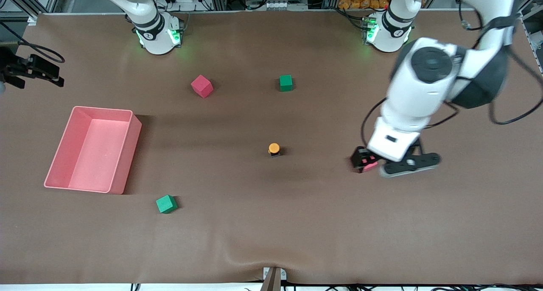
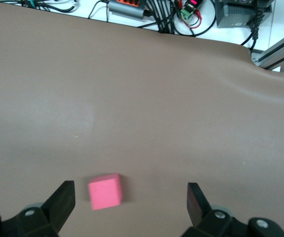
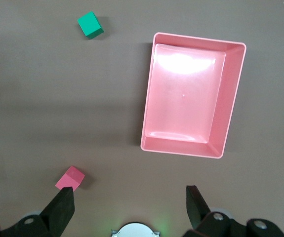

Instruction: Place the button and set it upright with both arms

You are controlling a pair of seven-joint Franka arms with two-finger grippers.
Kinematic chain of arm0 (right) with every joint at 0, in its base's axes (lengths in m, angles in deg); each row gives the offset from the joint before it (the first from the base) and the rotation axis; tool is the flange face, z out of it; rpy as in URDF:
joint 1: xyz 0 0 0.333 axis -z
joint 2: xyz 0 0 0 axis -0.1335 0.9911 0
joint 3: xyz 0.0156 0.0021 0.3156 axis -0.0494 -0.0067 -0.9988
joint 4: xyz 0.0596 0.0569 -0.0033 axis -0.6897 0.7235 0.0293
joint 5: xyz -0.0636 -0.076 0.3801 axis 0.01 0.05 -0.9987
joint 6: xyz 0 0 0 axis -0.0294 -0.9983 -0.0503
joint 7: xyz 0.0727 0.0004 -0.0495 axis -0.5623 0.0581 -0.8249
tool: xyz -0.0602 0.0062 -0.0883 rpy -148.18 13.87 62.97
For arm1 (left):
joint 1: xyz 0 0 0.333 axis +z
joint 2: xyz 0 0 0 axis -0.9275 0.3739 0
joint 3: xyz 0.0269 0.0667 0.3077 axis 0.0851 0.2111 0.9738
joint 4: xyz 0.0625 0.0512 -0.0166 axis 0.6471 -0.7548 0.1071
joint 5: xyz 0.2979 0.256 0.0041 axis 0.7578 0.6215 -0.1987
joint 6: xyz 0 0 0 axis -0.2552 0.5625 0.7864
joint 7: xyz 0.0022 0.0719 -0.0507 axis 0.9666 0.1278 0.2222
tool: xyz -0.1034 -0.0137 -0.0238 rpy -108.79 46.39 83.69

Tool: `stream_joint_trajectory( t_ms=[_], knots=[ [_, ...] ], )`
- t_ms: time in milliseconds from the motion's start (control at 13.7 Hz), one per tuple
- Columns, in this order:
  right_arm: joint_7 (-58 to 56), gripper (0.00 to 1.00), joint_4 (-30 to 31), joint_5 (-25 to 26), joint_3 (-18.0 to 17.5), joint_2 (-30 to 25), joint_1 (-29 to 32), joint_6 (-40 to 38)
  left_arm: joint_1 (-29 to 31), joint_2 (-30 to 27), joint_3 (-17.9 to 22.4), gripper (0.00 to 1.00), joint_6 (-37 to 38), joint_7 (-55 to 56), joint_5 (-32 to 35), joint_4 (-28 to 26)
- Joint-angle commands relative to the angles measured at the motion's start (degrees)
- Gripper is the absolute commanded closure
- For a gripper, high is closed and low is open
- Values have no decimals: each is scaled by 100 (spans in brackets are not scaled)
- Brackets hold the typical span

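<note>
Near the middle of the desk: button [image 1: 274, 149], orange cap on top and black body showing just under it, so seemingly upright, though too small to be sure. Nothing touching it; well apart from red cube [image 1: 202, 86] and green cube [image 1: 286, 82], both farther from the front camera, and from a second green cube [image 1: 166, 204] nearer that camera, beside the bin [image 1: 102, 109] at the right arm's end. Over the left arm's end of the desk, well apart from the button: left hand [image 2: 130, 193], fingers spread wide, gripping nothing, with a small pink cube [image 2: 104, 191] on the desk below, closer to one finger and apparently not touched. High over the bin and red cube: right hand [image 3: 129, 196], likewise spread and empty, waiting. Probably light and rigid, that button: hard plastic, smooth rounded cap, apt to slip or flick away under a pinch on the cap alone. Better taken low, across the short black body, with fingers square to its sides and closed gently. Easy to tip, given the narrow base. Little room for both hands on something so tiny; best to steady with one and nudge with the other.
</note>
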Motion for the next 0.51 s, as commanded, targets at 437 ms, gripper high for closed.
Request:
stream_joint_trajectory(
  t_ms=[437],
  knots=[
    [142, 0, -371, 39, 38, -6, -76, -420, -350, -1434, 2092, 0, 2026, -2340, -1832, -169]
  ],
)
